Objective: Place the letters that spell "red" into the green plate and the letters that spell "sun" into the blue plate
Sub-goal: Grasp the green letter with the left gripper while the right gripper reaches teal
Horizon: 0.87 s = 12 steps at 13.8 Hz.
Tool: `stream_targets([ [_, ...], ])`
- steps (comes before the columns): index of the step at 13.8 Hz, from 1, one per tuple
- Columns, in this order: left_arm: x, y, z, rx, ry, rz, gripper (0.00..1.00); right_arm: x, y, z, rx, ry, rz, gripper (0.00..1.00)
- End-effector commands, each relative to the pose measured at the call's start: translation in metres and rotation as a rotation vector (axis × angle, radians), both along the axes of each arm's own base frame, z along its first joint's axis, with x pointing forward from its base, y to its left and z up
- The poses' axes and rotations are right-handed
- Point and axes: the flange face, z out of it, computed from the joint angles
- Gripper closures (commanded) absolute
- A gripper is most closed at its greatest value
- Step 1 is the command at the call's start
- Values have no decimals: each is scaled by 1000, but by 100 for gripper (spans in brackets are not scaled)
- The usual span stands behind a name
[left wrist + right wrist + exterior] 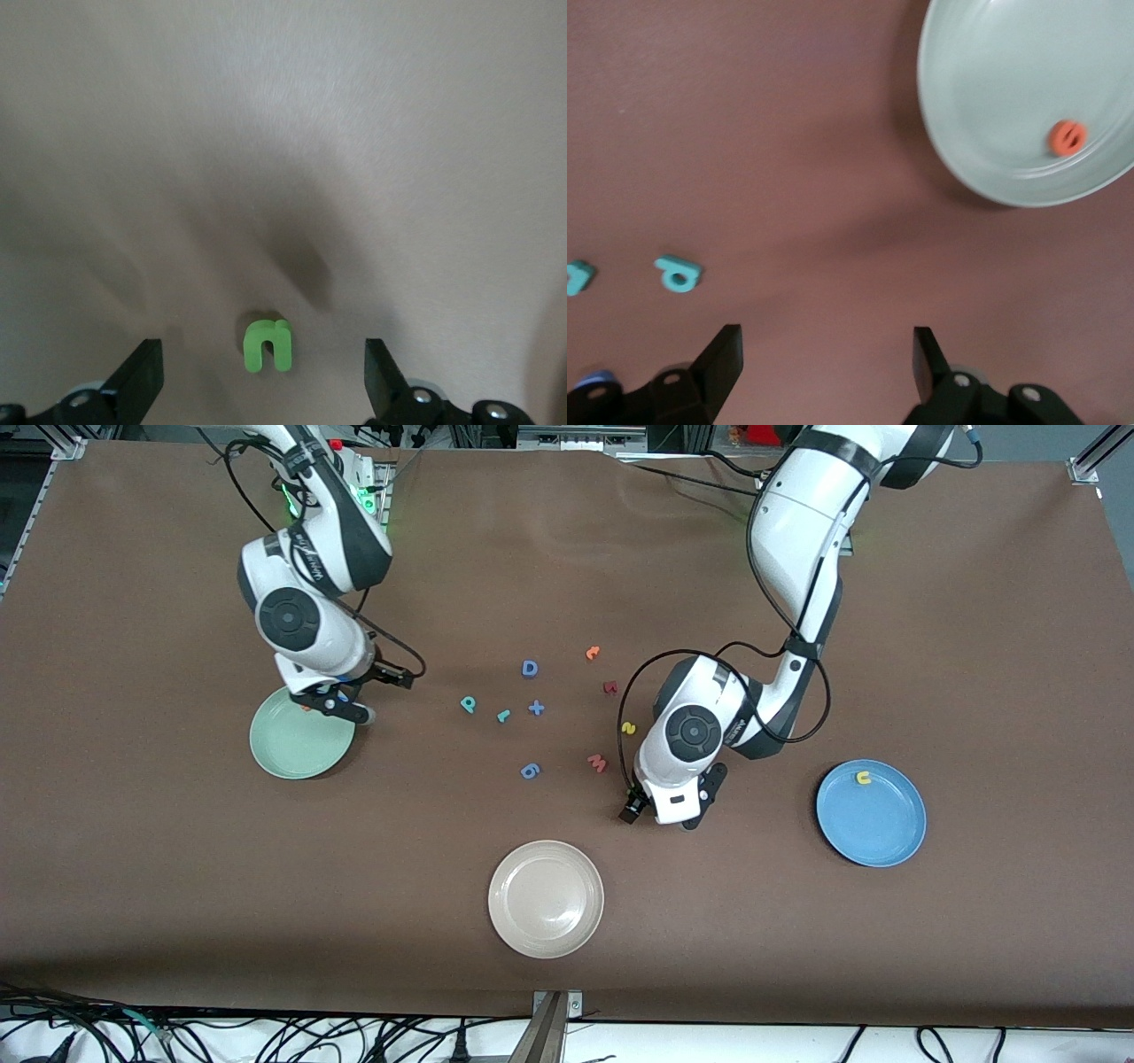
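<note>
My left pincer point(261, 376) hangs low over the brown worktop point(974, 646), its jaws spread wide and empty, with the green arch point(267, 344) lying on the cloth between the fingertips point(142, 372). In the front view that arch is hidden under my left wrist, which sits between the pink M point(597, 763) and the blue plate point(872, 812). The yellow arch point(864, 779) already lies in the blue plate, near its rim. The yellow s point(628, 728) rests on the worktop just beside my left wrist.

My right pincer point(824, 372) hovers at the edge of the green plate point(299, 737), jaws well apart and holding nothing. The orange e point(1067, 138) lies inside the green plate. The teal d point(468, 704) and the teal r point(503, 715) lie side by side in the middle of the worktop, with the blue D point(530, 668) farther from the camera than they are. The beige plate point(546, 899) sits nearest the camera.
</note>
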Motion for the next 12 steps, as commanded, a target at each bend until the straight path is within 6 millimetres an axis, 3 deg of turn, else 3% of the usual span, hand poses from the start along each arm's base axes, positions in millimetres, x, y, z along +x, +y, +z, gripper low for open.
stream_targets([
  [1,3,-8,-8,0,-4,20,0,-1,43,-21,34,-9,-58,14],
  [4,-1,-13,-15,1,0,20,4,-8,74,-47,80,-46,-76,6],
  [6,1,-11,-14,-3,0,44,19,-10,84,-60,98,-57,-83,6],
  [8,1,-10,-14,-5,1,51,34,-12,88,-68,104,-61,-77,17],
  [9,2,-9,-14,-5,1,53,40,-11,87,-71,101,-61,-72,32],
  [10,2,-8,-15,-6,2,53,45,-11,85,-77,99,-54,-75,40],
  [12,3,-7,-14,-5,1,53,54,-11,85,-88,106,-67,-66,42],
])
